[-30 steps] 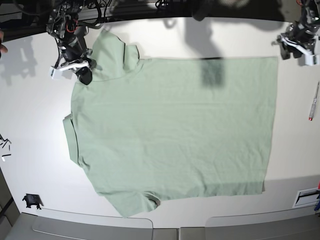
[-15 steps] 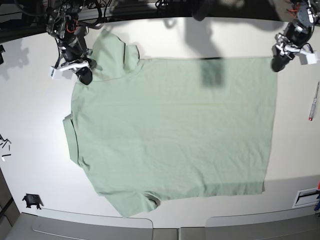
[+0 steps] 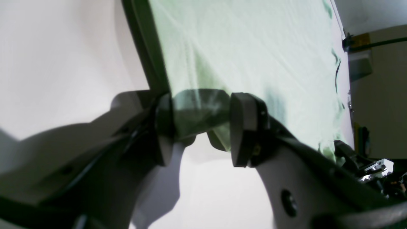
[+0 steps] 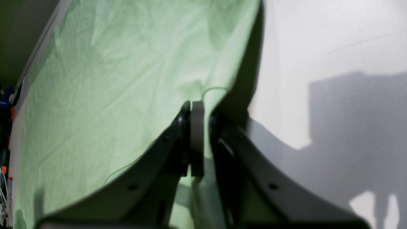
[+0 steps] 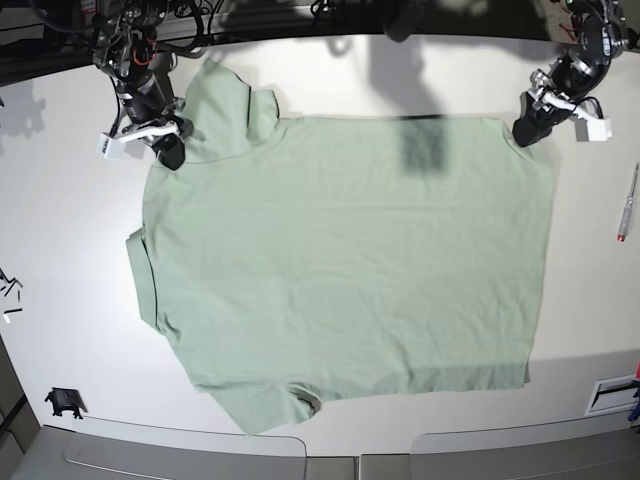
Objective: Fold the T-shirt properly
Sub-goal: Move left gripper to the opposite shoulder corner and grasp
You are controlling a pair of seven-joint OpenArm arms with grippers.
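Green T-shirt (image 5: 345,255) lies spread flat on the white counter (image 5: 70,250). My right gripper (image 5: 168,150) pinches its shoulder edge; my left gripper (image 3: 198,127) straddles a hem corner, jaws spread.

Free room, relative to left gripper (image 5: 527,131): bare white table (image 5: 70,230) on its outer side; one pen (image 5: 627,202) lies well apart there. T-shirt (image 5: 350,260) fills the inward side. Beside right gripper (image 5: 168,152), outward tabletop bare; small dark bits (image 5: 10,285), possibly clips, farther off.
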